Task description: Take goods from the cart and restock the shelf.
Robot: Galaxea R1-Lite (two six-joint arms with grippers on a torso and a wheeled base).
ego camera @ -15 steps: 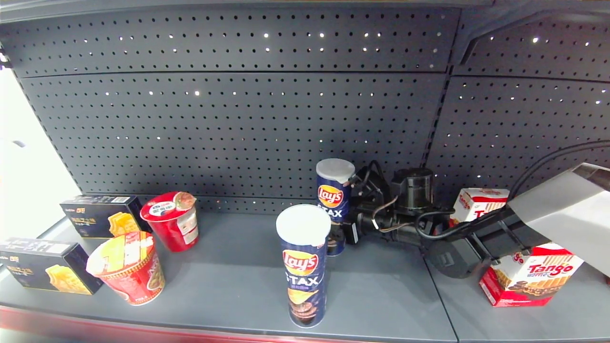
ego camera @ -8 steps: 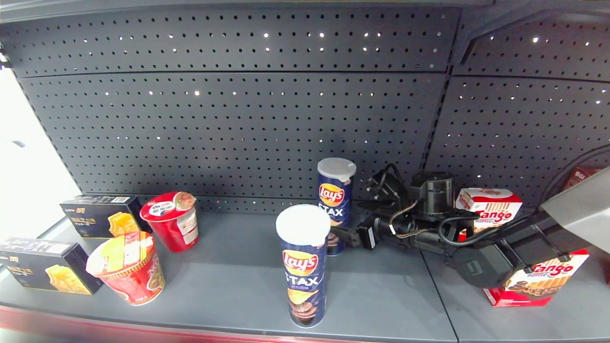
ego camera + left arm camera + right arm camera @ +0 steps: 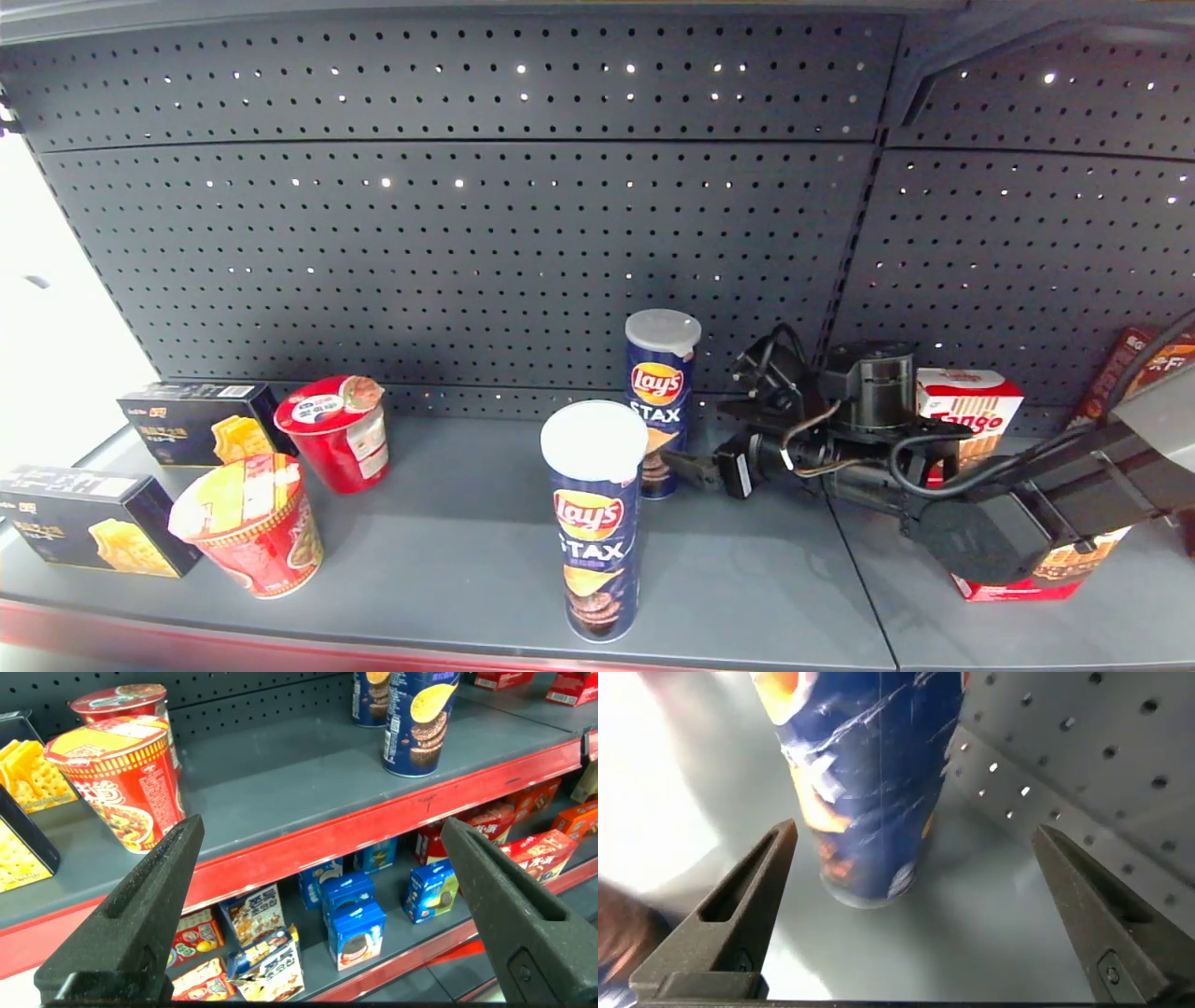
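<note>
Two blue chip cans stand upright on the grey shelf (image 3: 448, 551). The rear can (image 3: 661, 401) is near the back panel, and the front can (image 3: 594, 518) is close to the shelf edge. My right gripper (image 3: 689, 464) is open, low over the shelf just right of the rear can's base and clear of it. From the right wrist, that can (image 3: 868, 784) stands beyond the fingertips of the open right gripper (image 3: 913, 831). My left gripper (image 3: 320, 826) is open and holds nothing, out in front of the shelf's red edge (image 3: 374, 821).
Two red noodle cups (image 3: 250, 525) (image 3: 339, 432) and two dark cracker boxes (image 3: 89, 518) (image 3: 201, 422) stand at the left. Red-and-white wafer boxes (image 3: 971, 411) sit at the right behind my arm. The perforated back panel (image 3: 467, 252) closes the rear. A lower shelf holds blue boxes (image 3: 355, 924).
My right gripper, which was around the rear can's base, has drawn back to the right and is now clear of it. The can stays upright where it stood.
</note>
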